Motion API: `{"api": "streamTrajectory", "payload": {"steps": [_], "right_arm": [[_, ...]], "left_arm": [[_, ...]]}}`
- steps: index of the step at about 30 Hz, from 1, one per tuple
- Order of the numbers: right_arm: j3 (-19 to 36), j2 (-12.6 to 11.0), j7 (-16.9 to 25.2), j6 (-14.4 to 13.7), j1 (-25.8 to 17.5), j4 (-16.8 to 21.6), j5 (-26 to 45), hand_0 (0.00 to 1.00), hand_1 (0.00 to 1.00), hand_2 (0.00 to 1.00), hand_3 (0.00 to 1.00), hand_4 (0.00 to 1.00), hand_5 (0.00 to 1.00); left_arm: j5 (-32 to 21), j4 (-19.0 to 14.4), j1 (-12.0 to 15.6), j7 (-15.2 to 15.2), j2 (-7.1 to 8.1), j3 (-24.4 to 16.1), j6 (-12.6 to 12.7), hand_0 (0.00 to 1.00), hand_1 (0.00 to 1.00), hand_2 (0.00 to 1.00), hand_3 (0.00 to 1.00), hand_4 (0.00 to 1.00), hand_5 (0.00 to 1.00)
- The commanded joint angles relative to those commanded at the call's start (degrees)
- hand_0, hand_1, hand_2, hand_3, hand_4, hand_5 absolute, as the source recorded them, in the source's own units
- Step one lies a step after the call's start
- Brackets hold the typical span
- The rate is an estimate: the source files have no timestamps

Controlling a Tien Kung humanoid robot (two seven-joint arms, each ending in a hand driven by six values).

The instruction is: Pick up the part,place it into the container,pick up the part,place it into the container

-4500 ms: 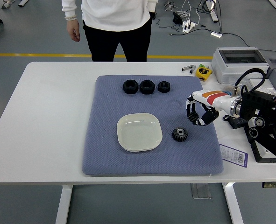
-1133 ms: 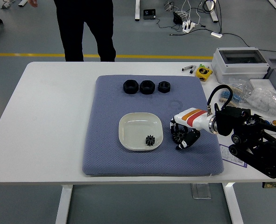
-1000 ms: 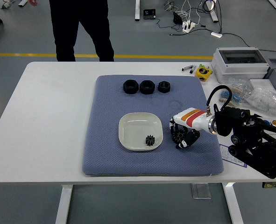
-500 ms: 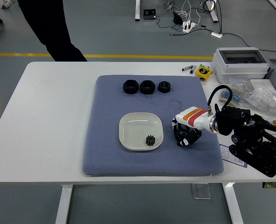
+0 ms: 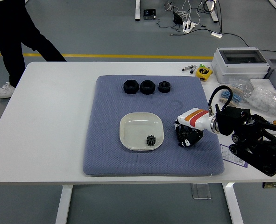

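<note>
A cream square plate (image 5: 138, 127) sits on the blue-grey mat (image 5: 105, 140), with a small black gear (image 5: 151, 140) lying in its front right corner. Just right of the plate, my right hand (image 5: 187, 136) rests low on the mat. Its fingers are curled around a larger black gear (image 5: 181, 136), which they mostly hide. My left hand does not show.
Three black nuts (image 5: 147, 86) line the mat's back edge. A grey box (image 5: 240, 63), a yellow tape measure (image 5: 203, 72) and bagged parts (image 5: 264, 100) crowd the table's right side. A person's legs (image 5: 16, 32) are at the far left corner.
My right hand's fingers have curled shut on the larger gear and drawn slightly right. The plate, empty at first, now holds a small gear. The person has walked off to the left.
</note>
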Motion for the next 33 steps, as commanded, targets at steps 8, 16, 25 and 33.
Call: {"api": "streamTrajectory", "payload": {"steps": [8, 16, 25, 33], "right_arm": [[-0.66, 0.12, 1.61, -1.64, 0.1, -0.37, 2.32, 0.168, 0.189, 0.305, 0.312, 0.3, 0.002], [-0.72, 0.19, 0.96, -1.32, 0.26, -0.46, 5.85, 0.08, 0.131, 0.255, 0.289, 0.184, 0.002], [-1.08, 0.22, -0.68, -0.25, 0.15, -0.99, 9.88, 0.002, 0.035, 0.164, 0.269, 0.189, 0.002], [-0.78, -0.01, -0.52, -0.67, 0.28, -0.94, 11.65, 0.002, 0.002, 0.062, 0.22, 0.295, 0.002]], "left_arm": [[-0.26, 0.0, -0.09, -0.02, 0.02, 0.24, -0.05, 0.741, 0.68, 0.678, 0.569, 0.653, 0.6], [-0.07, 0.0, -0.08, 0.05, 0.01, 0.07, -0.05, 0.741, 0.681, 0.677, 0.57, 0.651, 0.598], [-0.06, 0.0, -0.11, 0.04, -0.04, -0.04, -0.04, 0.741, 0.681, 0.677, 0.57, 0.648, 0.594], [0.06, 0.0, -0.14, 0.06, -0.1, -0.14, -0.03, 0.739, 0.683, 0.675, 0.569, 0.645, 0.593]]}}
